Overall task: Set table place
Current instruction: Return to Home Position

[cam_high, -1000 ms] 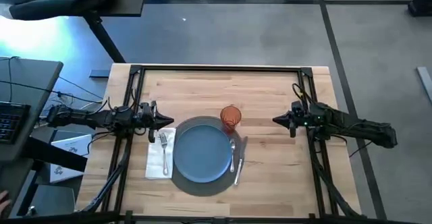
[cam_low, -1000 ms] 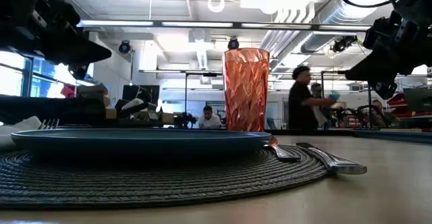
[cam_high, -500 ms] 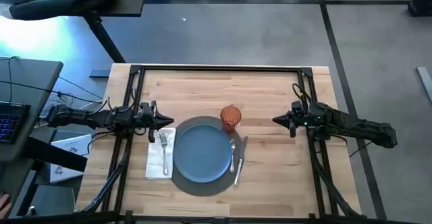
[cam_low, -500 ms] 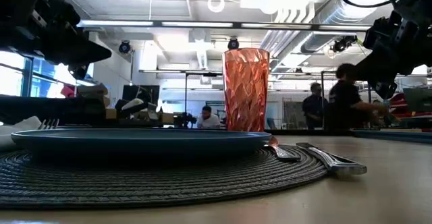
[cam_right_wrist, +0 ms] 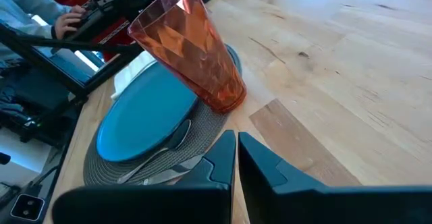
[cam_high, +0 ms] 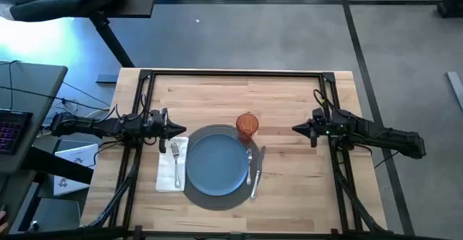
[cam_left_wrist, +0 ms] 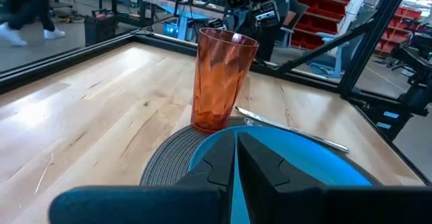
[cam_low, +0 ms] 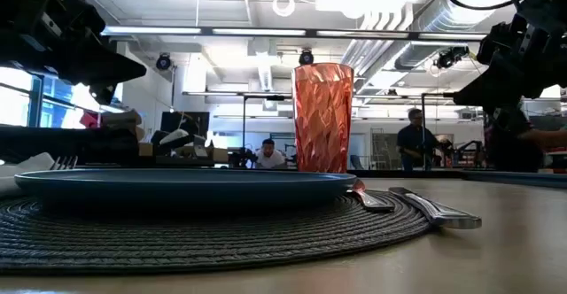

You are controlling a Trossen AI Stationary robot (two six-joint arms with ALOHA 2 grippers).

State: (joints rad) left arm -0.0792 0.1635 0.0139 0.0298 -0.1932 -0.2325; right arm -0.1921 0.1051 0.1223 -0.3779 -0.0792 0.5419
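Observation:
On the wooden table (cam_high: 289, 95) lies a round dark grey mat (cam_high: 217, 195) with a blue plate (cam_high: 216, 163) on it. A white napkin (cam_high: 168, 173) with a fork (cam_high: 176, 155) lies left of the plate, a spoon (cam_high: 249, 165) and knife (cam_high: 257, 172) right of it. An orange tumbler (cam_high: 247, 126) stands upright at the mat's far right edge. My left gripper (cam_high: 181, 130) hovers shut left of the plate's far edge. My right gripper (cam_high: 296, 129) hovers shut, right of the tumbler. Neither touches anything.
Black rails (cam_high: 231, 73) frame the table's edges. A grey desk with a keyboard (cam_high: 11, 128) stands off the table's left. People move in the room beyond the table (cam_low: 415, 139). Bare wood lies along the far and right parts of the table.

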